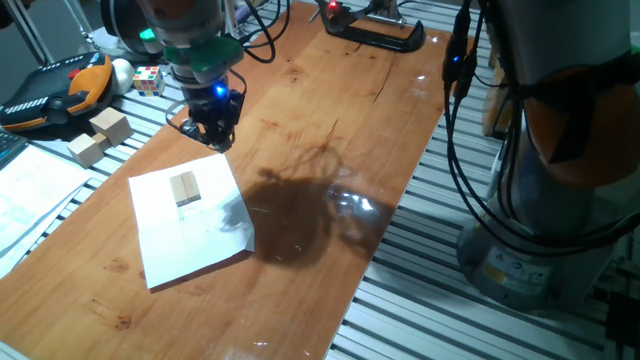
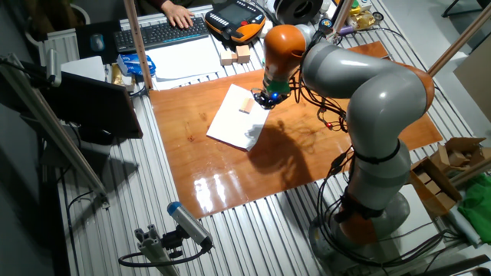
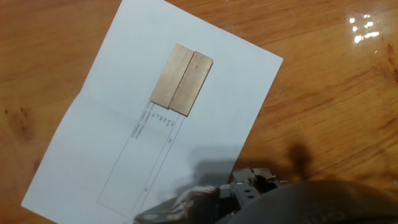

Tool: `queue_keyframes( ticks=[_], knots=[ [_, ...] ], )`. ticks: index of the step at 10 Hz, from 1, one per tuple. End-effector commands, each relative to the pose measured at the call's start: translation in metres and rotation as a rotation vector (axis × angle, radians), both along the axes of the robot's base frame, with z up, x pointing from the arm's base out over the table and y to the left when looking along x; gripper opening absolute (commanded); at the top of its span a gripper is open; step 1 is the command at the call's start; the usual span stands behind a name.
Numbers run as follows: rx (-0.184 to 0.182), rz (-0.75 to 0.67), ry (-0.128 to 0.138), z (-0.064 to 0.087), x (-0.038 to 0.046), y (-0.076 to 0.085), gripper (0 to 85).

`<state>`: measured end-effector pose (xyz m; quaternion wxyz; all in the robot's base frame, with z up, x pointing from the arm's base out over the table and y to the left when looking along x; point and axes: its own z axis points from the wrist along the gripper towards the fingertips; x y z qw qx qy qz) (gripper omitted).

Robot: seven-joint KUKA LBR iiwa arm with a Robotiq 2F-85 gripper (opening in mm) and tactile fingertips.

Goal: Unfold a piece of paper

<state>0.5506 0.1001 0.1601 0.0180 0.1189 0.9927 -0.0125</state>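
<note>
Just beside gripper (image 1: 214,133): piece of paper (image 1: 190,229).

the bench (image 1: 300,110) is varnished wood, glossy, with bright glare spots and visible grain and knots. the piece of paper (image 1: 170,240) is thin, matt white, with faint printed lines showing in the hand view. the two small blocks (image 3: 182,79) on it are pale bare wood, smooth and matt. the arm casing (image 2: 376,84) looks like smooth grey and orange plastic.

Grey KUKA arm (image 2: 368,92) with orange joint bands, black cables, blue-lit end effector (image 1: 213,128).
</note>
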Motion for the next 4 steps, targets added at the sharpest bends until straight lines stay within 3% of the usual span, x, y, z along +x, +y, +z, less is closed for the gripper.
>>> queue_keyframes(
  ticks=[1,4],
  knots=[
    [0.0,0.002,0.0,0.0001,0.0001,-0.0002,2.0],
    [-0.005,0.005,0.002,0.0011,-0.0022,0.0001,2.0]
  ],
)
